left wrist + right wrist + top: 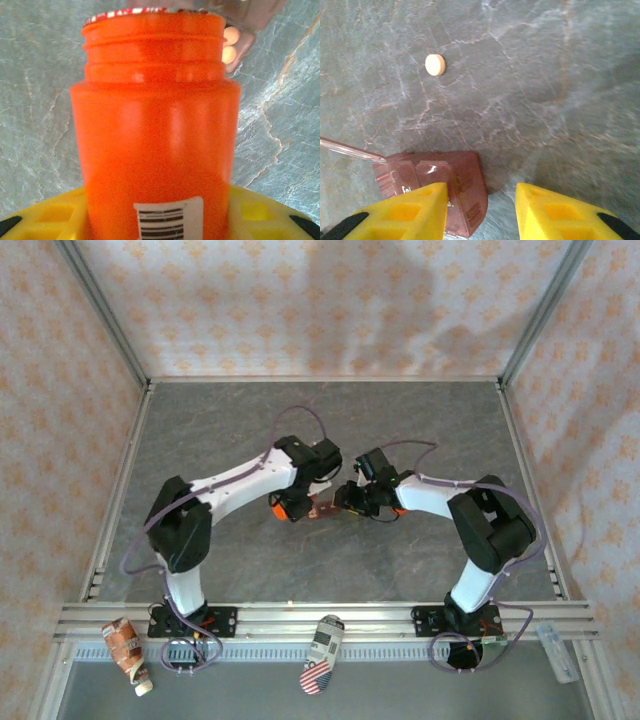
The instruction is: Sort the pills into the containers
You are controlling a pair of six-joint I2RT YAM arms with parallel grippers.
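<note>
With our left gripper (pixel 288 508) clamped on the orange bottle (pixel 155 140) and our right gripper (pixel 481 210) partly open beside the container (pixel 447 187), we should tip slowly so pills (pixel 435 64) don't spill onto the surface (pixel 545 90)

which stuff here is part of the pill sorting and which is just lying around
Part of the job:
- orange bottle, held in the left gripper
- red-brown pill box, at the right gripper
- loose pill on the table

Just lying about, on the near rail:
- crumpled brown packet
- flag-patterned pouch
- small grey item
</note>
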